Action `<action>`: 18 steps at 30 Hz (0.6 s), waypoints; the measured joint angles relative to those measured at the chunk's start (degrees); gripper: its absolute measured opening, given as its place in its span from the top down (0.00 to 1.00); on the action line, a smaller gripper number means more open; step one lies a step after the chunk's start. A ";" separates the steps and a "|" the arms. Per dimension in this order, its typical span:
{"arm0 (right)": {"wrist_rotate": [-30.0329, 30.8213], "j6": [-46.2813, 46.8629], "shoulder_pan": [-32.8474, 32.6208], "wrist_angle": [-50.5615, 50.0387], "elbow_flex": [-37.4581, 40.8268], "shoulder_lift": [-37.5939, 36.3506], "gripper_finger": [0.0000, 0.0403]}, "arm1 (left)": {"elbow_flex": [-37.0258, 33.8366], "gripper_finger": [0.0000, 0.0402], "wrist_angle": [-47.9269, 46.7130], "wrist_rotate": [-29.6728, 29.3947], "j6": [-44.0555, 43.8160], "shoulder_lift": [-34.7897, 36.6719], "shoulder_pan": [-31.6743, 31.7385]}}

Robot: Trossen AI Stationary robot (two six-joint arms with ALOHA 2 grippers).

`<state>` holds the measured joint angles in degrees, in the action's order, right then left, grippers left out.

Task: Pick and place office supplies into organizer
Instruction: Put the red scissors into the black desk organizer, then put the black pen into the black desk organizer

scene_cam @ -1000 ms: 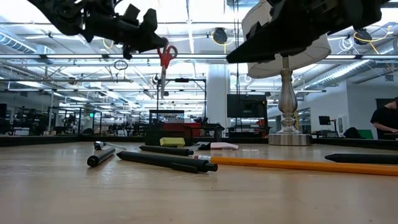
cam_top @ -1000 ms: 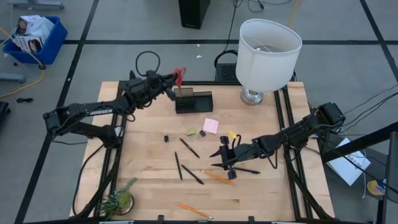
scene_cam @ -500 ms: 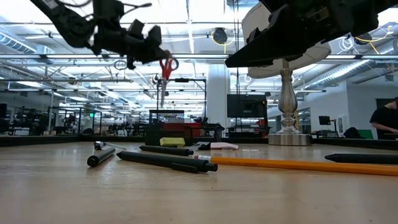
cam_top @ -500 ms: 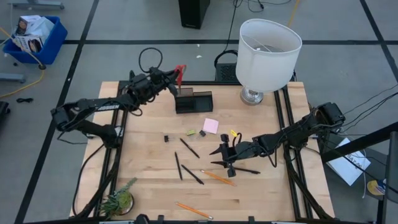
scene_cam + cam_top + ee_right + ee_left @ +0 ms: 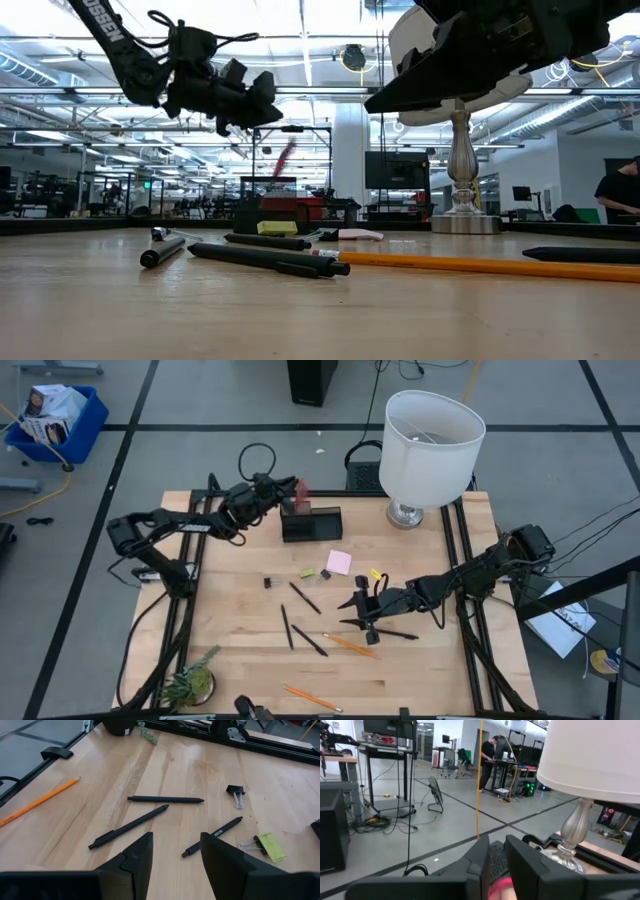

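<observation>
**Scissors Release Over the Organizer: Risks and Surroundings**

The left gripper hovers just beside the small black rectangular open-top organizer, at the table's far edge. The red-handled scissors appear blurred above the box's left end. The fingers have let go of them.

Risk: a release off the compartment's line may bounce the scissors off the rim and onto the floor.

The right gripper waits spread and empty above the black pens.

The pale wooden table carries orange pencils, a pink sticky-note pad and a white-shaded lamp. Beyond lies a grey-floored workshop.
</observation>
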<state>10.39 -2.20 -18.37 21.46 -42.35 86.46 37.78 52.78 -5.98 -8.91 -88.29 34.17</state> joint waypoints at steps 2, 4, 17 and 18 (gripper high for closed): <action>0.00 0.00 0.00 -0.39 0.00 0.00 0.61 | 0.00 0.87 0.10 0.00 -0.02 0.07 -0.02; 0.00 0.00 0.00 -0.40 0.00 0.00 0.61 | 0.00 0.90 0.21 0.00 -0.04 0.05 -0.20; 0.00 1.15 0.00 -0.60 0.00 0.00 0.61 | 0.00 0.95 0.59 5.17 -9.22 0.28 -0.48; 0.01 1.69 0.02 -0.75 0.01 0.00 0.61 | 0.00 0.93 0.84 7.33 -10.27 0.31 -0.50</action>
<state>10.40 -0.51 -18.35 20.70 -42.34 86.46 37.78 53.62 1.36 -19.18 -87.99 33.67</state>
